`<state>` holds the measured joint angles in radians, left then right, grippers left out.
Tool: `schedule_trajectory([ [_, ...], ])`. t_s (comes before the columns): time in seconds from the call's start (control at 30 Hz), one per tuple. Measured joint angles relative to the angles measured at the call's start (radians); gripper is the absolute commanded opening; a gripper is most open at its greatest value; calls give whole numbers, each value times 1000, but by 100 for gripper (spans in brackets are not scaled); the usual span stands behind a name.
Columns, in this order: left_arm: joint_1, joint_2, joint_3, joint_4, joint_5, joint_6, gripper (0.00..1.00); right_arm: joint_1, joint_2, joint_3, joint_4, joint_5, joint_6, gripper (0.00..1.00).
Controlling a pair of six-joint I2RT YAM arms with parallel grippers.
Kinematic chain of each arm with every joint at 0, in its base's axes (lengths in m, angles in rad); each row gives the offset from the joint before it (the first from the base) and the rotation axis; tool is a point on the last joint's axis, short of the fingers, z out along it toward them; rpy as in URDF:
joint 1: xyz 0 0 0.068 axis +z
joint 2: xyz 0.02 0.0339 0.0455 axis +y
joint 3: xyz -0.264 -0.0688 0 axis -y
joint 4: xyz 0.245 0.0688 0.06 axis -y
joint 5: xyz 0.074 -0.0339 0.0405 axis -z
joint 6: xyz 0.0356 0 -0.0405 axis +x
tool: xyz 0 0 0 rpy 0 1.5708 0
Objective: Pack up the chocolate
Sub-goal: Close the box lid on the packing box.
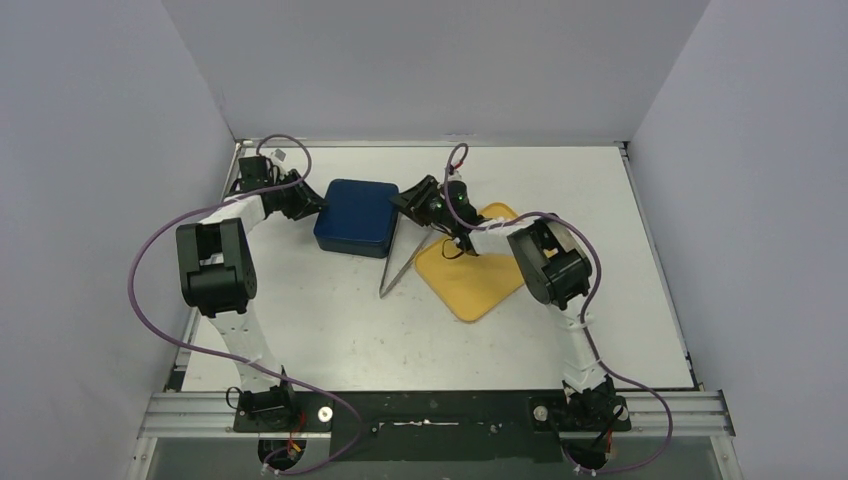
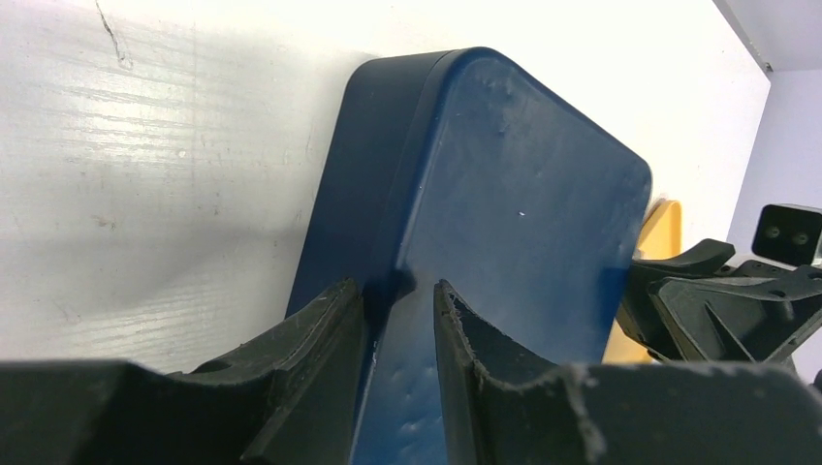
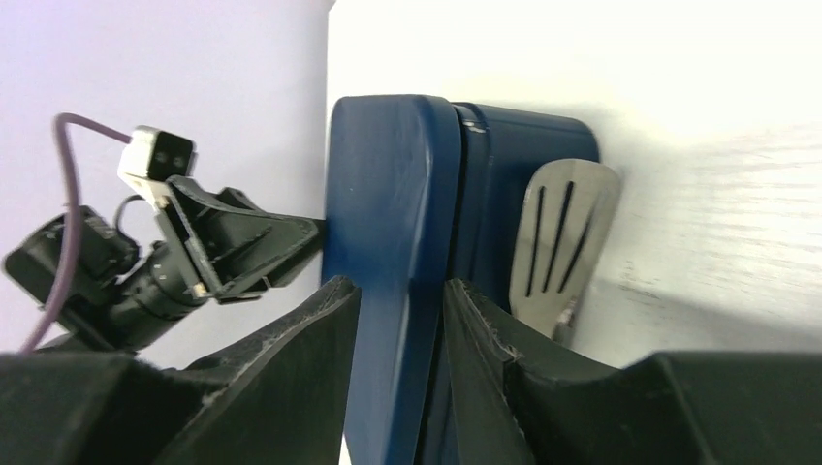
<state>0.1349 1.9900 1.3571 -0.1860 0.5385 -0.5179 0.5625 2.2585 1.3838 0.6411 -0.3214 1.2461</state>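
Blue box (image 1: 356, 217), flanked both sides
Left claw (image 2: 395, 291) pinched one edge; right claw (image 3: 402, 291) straddled the other, grip unclear; chocolate hidden.

Black-and-white arms (image 1: 213, 265) (purple cables (image 1: 135, 280))

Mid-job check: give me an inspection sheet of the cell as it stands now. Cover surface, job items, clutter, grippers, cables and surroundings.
Surface: white table, scuffed and marked.
Job's things: chocolate, nothing seen. The blue box has its lid on, and the yellow tray lies to its right.
Clutter: metal tongs lie between box and tray, slotted end beside the box.
Grippers: the left gripper straddles the lid's edge on its side, and the right gripper straddles the opposite edge. Whether either is pressing cannot be told.
Cables: purple cables loop from both arms, with no snag seen.
Surroundings: plain walls on three sides.
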Motion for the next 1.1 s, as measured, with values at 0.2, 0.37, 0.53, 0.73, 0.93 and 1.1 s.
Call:
schedule_trajectory([
  [0.2, -6, 2, 10, -14, -14, 15, 31, 1, -41, 4, -171, 55, -115, 43],
  [0.37, -10, 4, 14, -23, -24, 27, 31, 2, -45, 37, -262, 81, -184, 41],
  [0.53, -14, 4, 15, -32, -37, 34, 31, 8, -45, 64, -281, 74, -213, 41],
  [0.73, -19, 4, 18, -47, -51, 39, 31, 21, -45, 88, -300, 69, -232, 40],
  [0.93, -21, 4, 19, -50, -56, 45, 30, 36, -41, 154, -384, 69, -273, 32],
  [1.1, -22, 4, 19, -50, -58, 49, 30, 50, -40, 190, -492, 113, -330, 22],
])
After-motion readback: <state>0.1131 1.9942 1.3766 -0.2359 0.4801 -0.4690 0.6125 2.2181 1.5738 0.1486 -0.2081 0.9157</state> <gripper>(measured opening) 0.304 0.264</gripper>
